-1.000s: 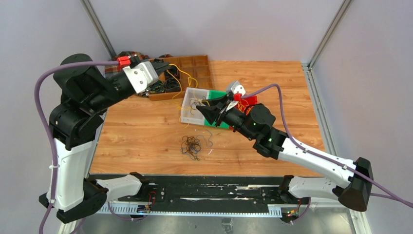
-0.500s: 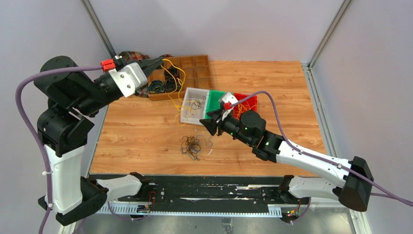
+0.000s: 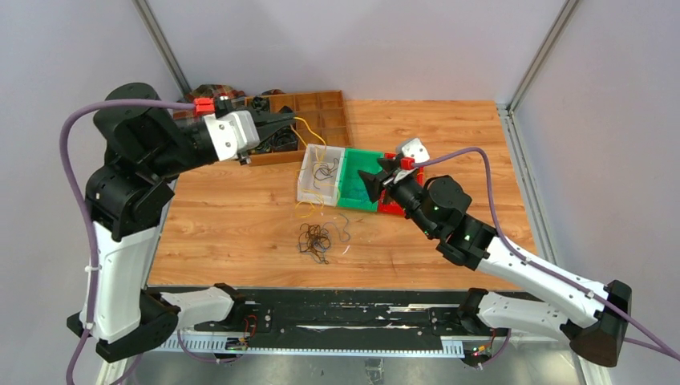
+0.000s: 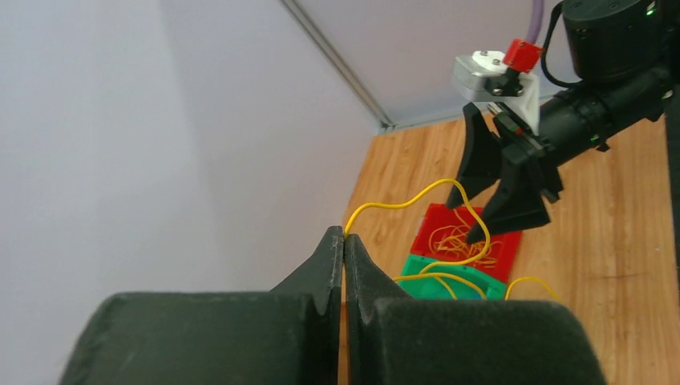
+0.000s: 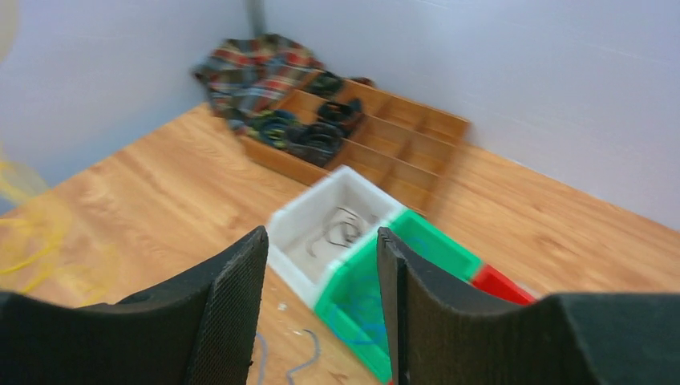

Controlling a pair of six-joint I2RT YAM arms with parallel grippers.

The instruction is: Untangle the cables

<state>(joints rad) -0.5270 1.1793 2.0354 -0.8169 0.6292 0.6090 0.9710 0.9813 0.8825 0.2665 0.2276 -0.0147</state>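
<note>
Sorting: part done.
- White bin (image 3: 303, 180), green bin (image 3: 357, 188), red bin (image 4: 425, 233) under the right gripper (image 3: 370, 183): each holds wires.
- Dark tangle (image 3: 314, 239), nearer the arm bases: untouched.
- Left gripper (image 4: 343, 241): pinched shut on a yellow cable (image 4: 401, 200) trailing to the bins.
- Right gripper: parted, empty. It is wider than before and has swung from the white bin toward the red.

White arm links (image 3: 120, 281), black joints (image 3: 120, 200); purple cables (image 3: 152, 103); red wrist connectors (image 3: 204, 105); black wedge-shaped pincer fingers (image 5: 228, 321).

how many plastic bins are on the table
3, in a row: white bin left, green bin middle, red bin right, partly hidden under the right gripper.
</note>
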